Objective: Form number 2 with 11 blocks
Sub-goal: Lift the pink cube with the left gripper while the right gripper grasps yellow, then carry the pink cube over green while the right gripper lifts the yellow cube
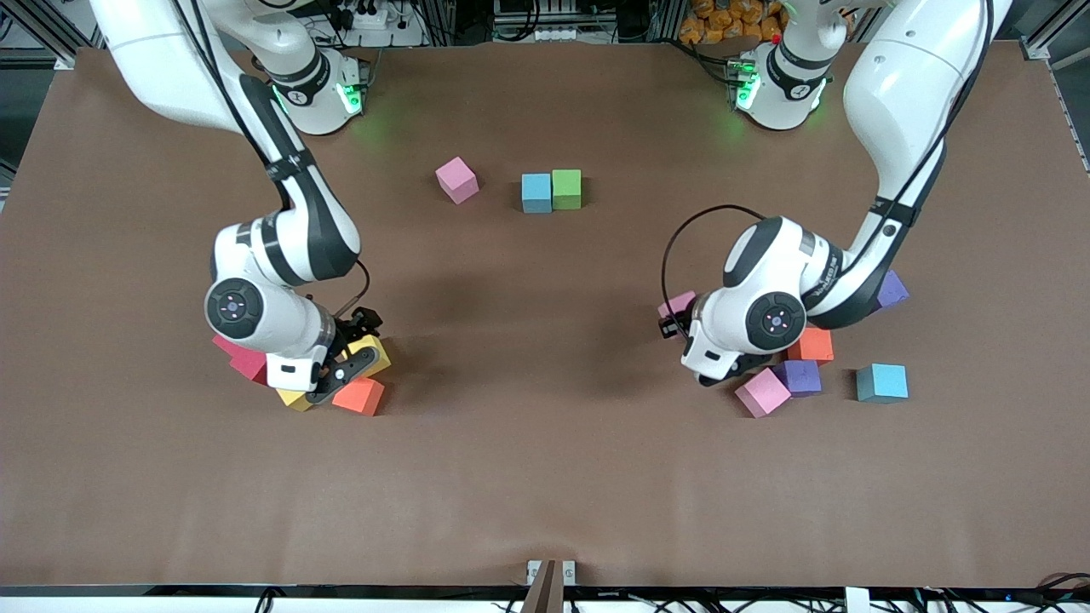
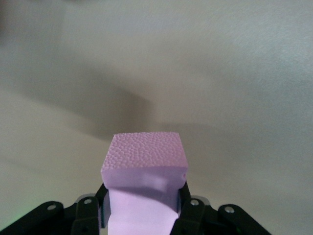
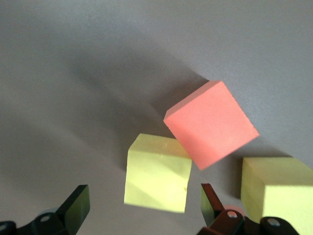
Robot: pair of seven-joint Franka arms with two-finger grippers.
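Left wrist view gives us the clearest fact: a pink block point(image 2: 144, 169) sits clamped between the left gripper point(image 2: 142, 215) and its black fingers point(image 2: 188, 208), the jaws clenched on its lower sides, with plain counter point(image 2: 234, 73) below; in the front view that same block point(image 1: 679, 303) shows as a sliver of pink beside the left gripper point(image 1: 673, 325), over bare counter toward the left arm's end. Just beside that arm lie an orange block point(image 1: 811, 345), a purple block point(image 1: 800, 376), another pink block point(image 1: 762, 392) touching it, a blue block point(image 1: 881, 382) standing apart, and a second purple block point(image 1: 892, 289) partly hidden by the arm. Farther from the front camera, a blue block point(image 1: 536, 192) and a green block point(image 1: 566, 189) touch side by side, with a lone pink block point(image 1: 457, 180) near them. Toward the right arm's end, the right gripper point(image 3: 144, 205) hangs low with its jaws released, spread either side of a yellow block point(image 3: 157, 172); an orange block point(image 3: 211, 125) touches that one, a second yellow block point(image 3: 276, 188) lies beside, and red blocks point(image 1: 243, 358) peek from under the arm.
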